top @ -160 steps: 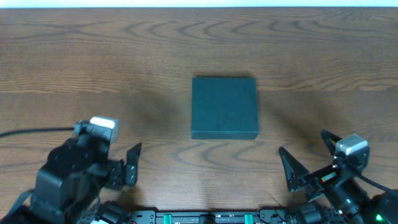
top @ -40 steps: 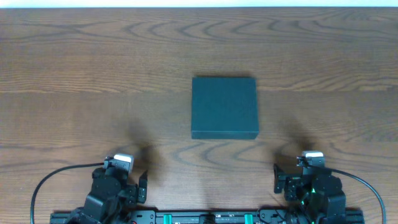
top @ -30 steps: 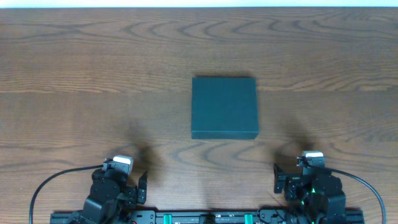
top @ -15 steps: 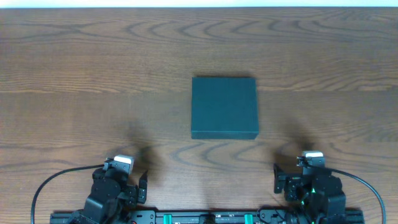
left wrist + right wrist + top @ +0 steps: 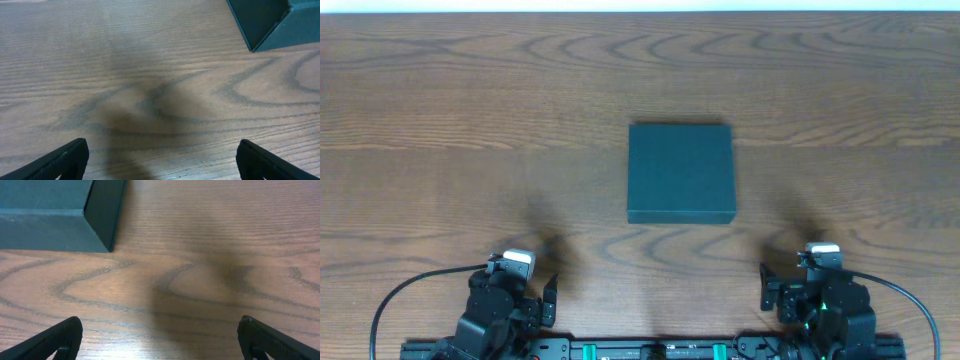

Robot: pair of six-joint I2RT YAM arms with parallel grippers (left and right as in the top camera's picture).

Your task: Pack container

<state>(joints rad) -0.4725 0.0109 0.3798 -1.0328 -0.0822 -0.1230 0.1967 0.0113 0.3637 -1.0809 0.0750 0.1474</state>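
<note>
I had the container (image 5: 680, 173), a dark teal-black square box, lying flat on the wooden table (image 5: 470, 100) with its top face level and, as far as I could tell from overhead, its lid down. Both arms sat on the near side of the container, well apart from it and folded low by the table's edge.

The left gripper (image 5: 161, 162) was nearer than the container and off to its left. Its fingers (image 5: 65, 160) stood spread wide with only bare wood grain between them, holding nothing. In the left wrist view the container's near-left corner (image 5: 265, 20) showed beyond and to the right of the fingertips, not touching them.

The right gripper (image 5: 160, 337) was nearer than the container and off to its right. Its fingers (image 5: 265, 340) were likewise parted as far as they go and empty. Through the right wrist camera the container's near-right corner (image 5: 50, 210) lay beyond and to the left, clear of the fingertips. A soft shadow fell on the wood short of the container in both wrist views.
</note>
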